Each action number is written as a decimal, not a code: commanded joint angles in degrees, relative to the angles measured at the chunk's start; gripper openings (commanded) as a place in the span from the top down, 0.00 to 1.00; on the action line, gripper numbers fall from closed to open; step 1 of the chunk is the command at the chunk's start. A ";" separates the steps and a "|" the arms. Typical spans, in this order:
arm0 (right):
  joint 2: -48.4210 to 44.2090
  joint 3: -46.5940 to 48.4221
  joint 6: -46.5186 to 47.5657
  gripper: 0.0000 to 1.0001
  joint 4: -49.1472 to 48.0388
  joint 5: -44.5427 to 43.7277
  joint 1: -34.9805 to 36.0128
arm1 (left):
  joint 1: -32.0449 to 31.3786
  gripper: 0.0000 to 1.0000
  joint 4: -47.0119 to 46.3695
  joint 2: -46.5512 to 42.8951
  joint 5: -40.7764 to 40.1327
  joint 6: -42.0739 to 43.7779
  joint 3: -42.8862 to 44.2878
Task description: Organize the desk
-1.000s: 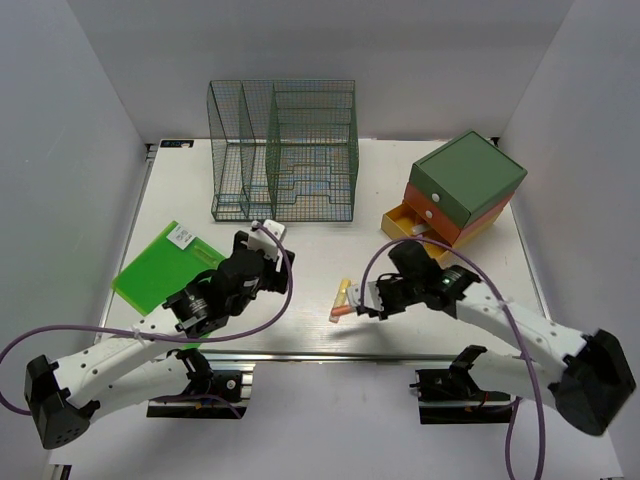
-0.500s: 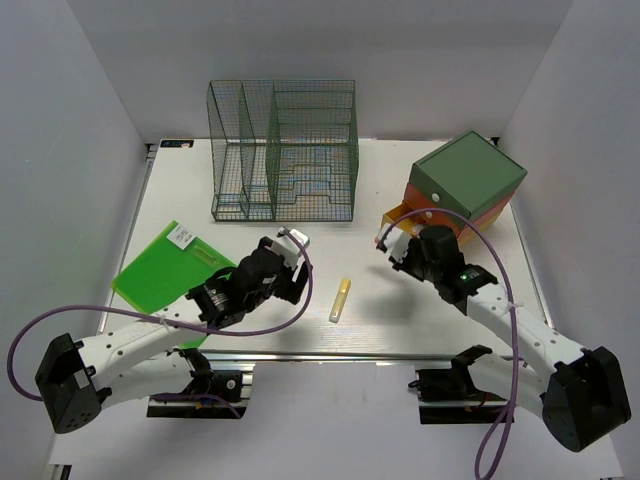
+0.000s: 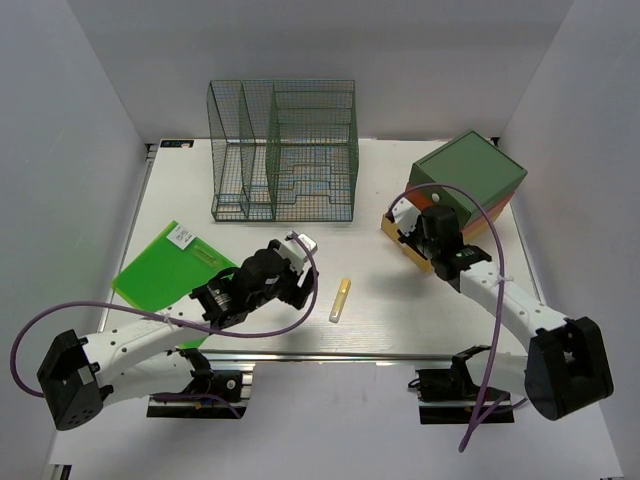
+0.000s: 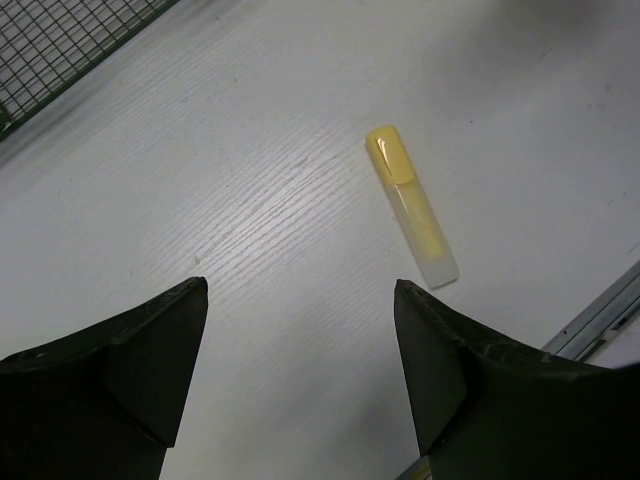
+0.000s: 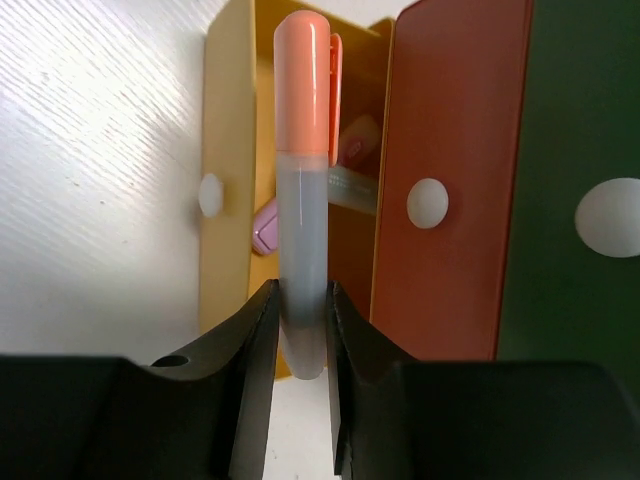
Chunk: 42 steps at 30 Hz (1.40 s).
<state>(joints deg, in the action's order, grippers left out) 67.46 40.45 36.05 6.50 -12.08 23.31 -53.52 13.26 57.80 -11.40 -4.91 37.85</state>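
On the white desk a yellow highlighter lies loose; the left wrist view shows it ahead and to the right of my fingers. My left gripper hovers just left of it, open and empty. My right gripper is shut on an orange-capped highlighter and holds it over the pulled-out yellow bottom drawer of the drawer box. A pink item lies inside that drawer.
A green wire-mesh rack stands at the back centre. A green folder lies at the left, partly under the left arm. The aluminium front rail runs close in front of the yellow highlighter.
My right gripper picked up the orange-capped highlighter from beside the yellow one and carried it back right to the open drawer. My left gripper moved right toward the yellow highlighter.
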 commanded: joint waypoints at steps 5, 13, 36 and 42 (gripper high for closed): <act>4.26 4.02 -1.25 0.67 -2.02 -0.15 -2.39 | -0.45 0.15 -2.96 -0.41 4.36 0.95 -0.75; -1.18 7.09 -3.88 0.58 3.07 9.25 -4.23 | -0.45 0.15 -4.90 8.97 8.49 -1.59 2.75; -16.29 -2.73 -17.77 0.58 -5.36 17.18 -8.89 | -8.71 0.36 7.91 43.88 -6.18 -20.40 27.54; -18.86 -3.62 -17.60 0.57 -5.80 18.05 -9.60 | -9.24 0.38 12.14 46.52 -9.69 -22.07 30.53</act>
<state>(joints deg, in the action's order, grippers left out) 49.52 37.54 19.53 4.08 7.16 14.04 -62.43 22.59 104.77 -17.56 -25.08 65.52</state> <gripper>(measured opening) 0.429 0.621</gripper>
